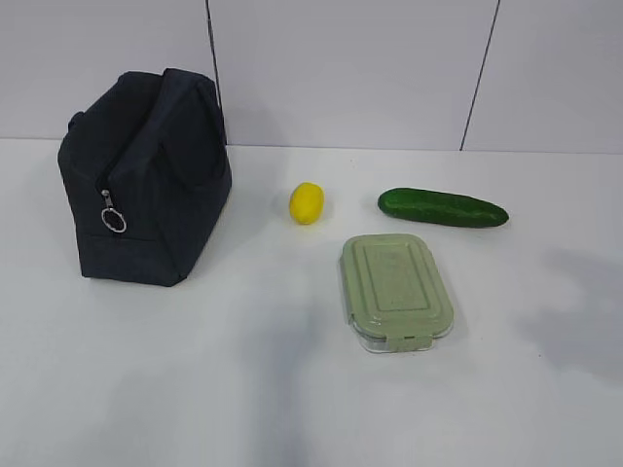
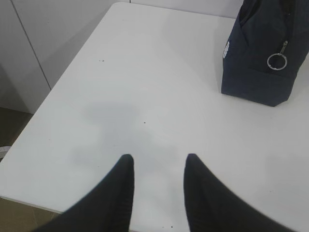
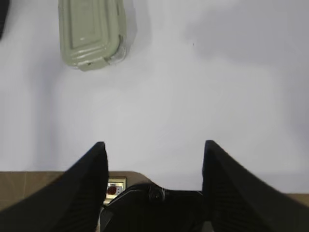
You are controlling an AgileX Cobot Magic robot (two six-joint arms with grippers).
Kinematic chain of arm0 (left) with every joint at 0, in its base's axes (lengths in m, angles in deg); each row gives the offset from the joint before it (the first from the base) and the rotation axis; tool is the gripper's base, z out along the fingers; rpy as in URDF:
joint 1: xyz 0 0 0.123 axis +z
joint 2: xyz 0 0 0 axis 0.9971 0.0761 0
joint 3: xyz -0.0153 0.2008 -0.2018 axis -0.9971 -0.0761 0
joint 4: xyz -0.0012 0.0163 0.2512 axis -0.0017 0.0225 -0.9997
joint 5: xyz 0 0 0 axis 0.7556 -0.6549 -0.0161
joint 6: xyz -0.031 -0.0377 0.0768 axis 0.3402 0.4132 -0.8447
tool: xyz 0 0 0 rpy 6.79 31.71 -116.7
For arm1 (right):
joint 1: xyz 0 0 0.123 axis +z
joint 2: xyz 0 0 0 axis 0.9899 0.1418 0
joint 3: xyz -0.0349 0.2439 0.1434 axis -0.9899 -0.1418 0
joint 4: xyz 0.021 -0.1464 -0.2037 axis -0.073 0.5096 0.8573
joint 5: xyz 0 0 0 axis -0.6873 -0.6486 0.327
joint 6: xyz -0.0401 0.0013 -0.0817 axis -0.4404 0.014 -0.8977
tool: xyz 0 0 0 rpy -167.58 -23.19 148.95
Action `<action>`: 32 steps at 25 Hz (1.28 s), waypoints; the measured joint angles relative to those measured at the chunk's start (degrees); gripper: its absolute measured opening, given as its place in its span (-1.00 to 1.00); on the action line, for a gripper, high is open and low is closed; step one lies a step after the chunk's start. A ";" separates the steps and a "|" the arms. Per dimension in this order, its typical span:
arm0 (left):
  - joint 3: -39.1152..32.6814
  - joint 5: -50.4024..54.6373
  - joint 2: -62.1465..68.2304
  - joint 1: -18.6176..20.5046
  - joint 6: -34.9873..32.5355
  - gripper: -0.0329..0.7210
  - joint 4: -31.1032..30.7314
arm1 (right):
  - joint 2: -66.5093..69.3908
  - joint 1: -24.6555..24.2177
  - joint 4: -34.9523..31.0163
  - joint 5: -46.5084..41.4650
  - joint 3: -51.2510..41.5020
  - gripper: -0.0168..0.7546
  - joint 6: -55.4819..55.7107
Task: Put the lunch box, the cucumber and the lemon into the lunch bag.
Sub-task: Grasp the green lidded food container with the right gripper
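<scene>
The dark navy lunch bag (image 1: 146, 180) stands at the left of the white table, its silver ring pull (image 1: 115, 221) hanging on the near side; it also shows in the left wrist view (image 2: 260, 58). The yellow lemon (image 1: 307, 202) lies mid-table. The dark green cucumber (image 1: 443, 207) lies to its right. The lunch box (image 1: 395, 290) with the sage-green lid sits in front of them and shows in the right wrist view (image 3: 91, 31). Neither gripper shows in the exterior view. My left gripper (image 2: 158, 162) is open and empty over bare table. My right gripper (image 3: 154, 145) is open and empty near the table's front edge.
The white table (image 1: 311, 389) ends at a left edge and near corner in the left wrist view (image 2: 29, 121). A grey panelled wall (image 1: 389, 68) stands behind the table. A brown surface with a red button (image 3: 112, 189) lies below the front edge.
</scene>
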 joint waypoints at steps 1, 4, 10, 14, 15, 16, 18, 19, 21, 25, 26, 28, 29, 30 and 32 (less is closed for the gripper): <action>0.00 0.00 0.00 0.00 0.00 -0.28 0.00 | 0.66 0.00 0.00 0.72 0.82 0.30 -0.04; 0.00 0.00 0.00 0.00 0.00 -0.28 0.09 | 4.36 0.00 0.26 2.22 2.72 0.30 -0.13; 0.00 0.00 0.00 0.00 0.00 -0.28 0.09 | 12.94 0.00 11.50 4.12 8.27 0.30 -0.17; 0.00 0.00 0.00 0.00 0.00 -0.28 0.09 | 16.24 0.00 18.82 7.27 10.45 0.30 -0.26; 0.00 0.00 0.00 0.00 0.00 -0.28 0.09 | 16.53 0.00 19.57 8.40 10.56 0.30 -0.26; 0.00 0.00 0.00 0.00 0.00 -0.28 0.09 | 17.00 0.00 19.94 9.48 10.64 0.30 -0.26; 0.00 0.00 0.00 0.00 0.00 -0.28 0.09 | 17.94 0.00 19.94 11.15 10.69 0.30 -0.26; 0.00 0.00 0.00 0.00 0.00 -0.28 0.09 | 18.57 0.00 19.79 11.43 10.91 0.31 -0.26; 0.00 0.00 0.00 0.00 0.00 -0.28 0.09 | 21.10 0.00 18.69 11.01 11.26 0.30 -0.26; 0.00 0.00 0.00 0.00 0.00 -0.28 0.09 | 28.37 0.00 13.62 9.87 11.47 0.30 -1.51; 0.00 0.00 0.00 0.00 0.00 -0.28 0.09 | 29.78 0.00 11.62 10.09 11.47 0.30 -2.70; 0.00 0.00 0.00 0.00 0.00 -0.28 0.09 | 32.71 0.00 7.52 11.00 11.62 0.30 -5.97; 0.00 0.00 0.00 0.00 0.00 -0.28 0.09 | 33.71 0.00 5.52 11.67 11.89 0.30 -7.65; 0.00 0.00 0.00 0.00 0.00 -0.28 0.09 | 34.82 0.00 4.26 12.33 12.35 0.30 -9.56; 0.00 0.00 0.00 0.00 0.00 -0.28 0.09 | 36.73 0.00 2.96 13.63 13.28 0.30 -12.18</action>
